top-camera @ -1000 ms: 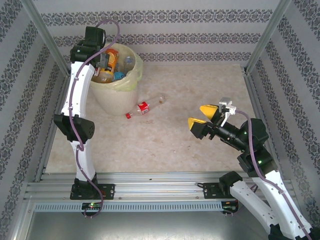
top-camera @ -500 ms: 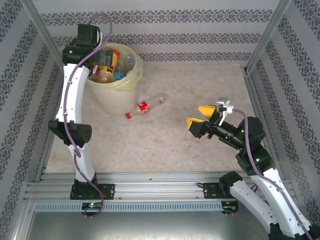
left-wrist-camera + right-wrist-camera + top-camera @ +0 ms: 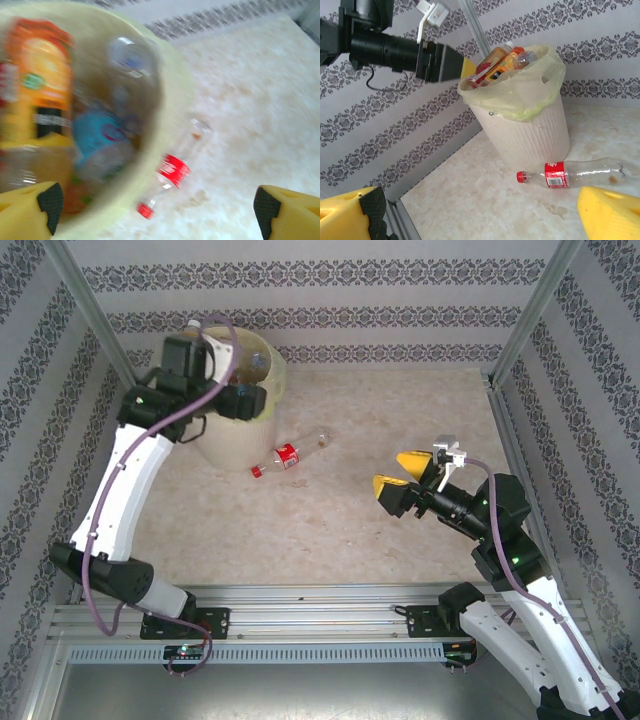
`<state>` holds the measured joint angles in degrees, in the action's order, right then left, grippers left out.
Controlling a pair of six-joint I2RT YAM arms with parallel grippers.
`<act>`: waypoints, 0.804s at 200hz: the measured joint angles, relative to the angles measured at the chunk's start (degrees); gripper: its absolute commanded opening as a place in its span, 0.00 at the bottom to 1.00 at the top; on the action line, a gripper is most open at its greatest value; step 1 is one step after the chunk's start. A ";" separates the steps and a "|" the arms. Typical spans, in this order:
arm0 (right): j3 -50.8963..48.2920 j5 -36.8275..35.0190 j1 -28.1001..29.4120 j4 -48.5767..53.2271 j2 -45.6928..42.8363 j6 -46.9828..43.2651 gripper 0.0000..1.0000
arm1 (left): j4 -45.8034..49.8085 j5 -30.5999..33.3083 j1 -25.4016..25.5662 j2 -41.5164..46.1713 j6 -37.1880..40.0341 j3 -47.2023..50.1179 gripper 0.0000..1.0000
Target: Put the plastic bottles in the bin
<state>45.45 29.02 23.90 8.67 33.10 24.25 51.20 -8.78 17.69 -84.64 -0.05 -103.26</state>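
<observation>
A clear plastic bottle (image 3: pixel 288 454) with a red label and red cap lies on its side on the table, just right of the bin (image 3: pixel 232 445). The bin is a white bucket lined with a pale yellow bag. It holds several bottles, among them an orange one (image 3: pixel 40 75) and a blue-labelled one (image 3: pixel 100 135). My left gripper (image 3: pixel 243 403) hangs open over the bin's near rim (image 3: pixel 165 100), with nothing between its fingers (image 3: pixel 30 210). My right gripper (image 3: pixel 398 472) stands open above the table, well right of the lying bottle (image 3: pixel 565 175), facing it and the bin (image 3: pixel 530 130).
Patterned walls and metal posts (image 3: pixel 525 315) close in the table at the back and sides. An aluminium rail (image 3: pixel 320 605) runs along the near edge. Bare marbled tabletop (image 3: pixel 330 530) lies between the bin and the right gripper.
The left gripper has opened wider and shifted right over the bin's rim, while its elbow dropped low to the left. The right arm has barely moved.
</observation>
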 measured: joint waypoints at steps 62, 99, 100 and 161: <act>-0.09 0.00 0.00 1.01 -0.61 0.02 0.98 | -5.86 0.48 12.94 -0.09 2.40 11.02 1.00; -0.31 -0.02 0.00 2.27 -1.75 0.00 0.98 | -7.10 3.28 17.38 -8.44 5.35 9.40 1.00; -0.31 -0.02 0.00 2.36 -1.79 0.00 0.98 | -7.08 3.32 17.42 -8.63 5.44 9.33 1.00; -0.74 -0.50 0.00 4.02 -2.64 -0.02 0.98 | -7.13 7.85 18.27 -23.78 10.38 3.63 1.00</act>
<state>44.71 28.51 23.90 12.69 30.46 24.23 44.07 -0.93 35.97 -108.42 10.33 -99.63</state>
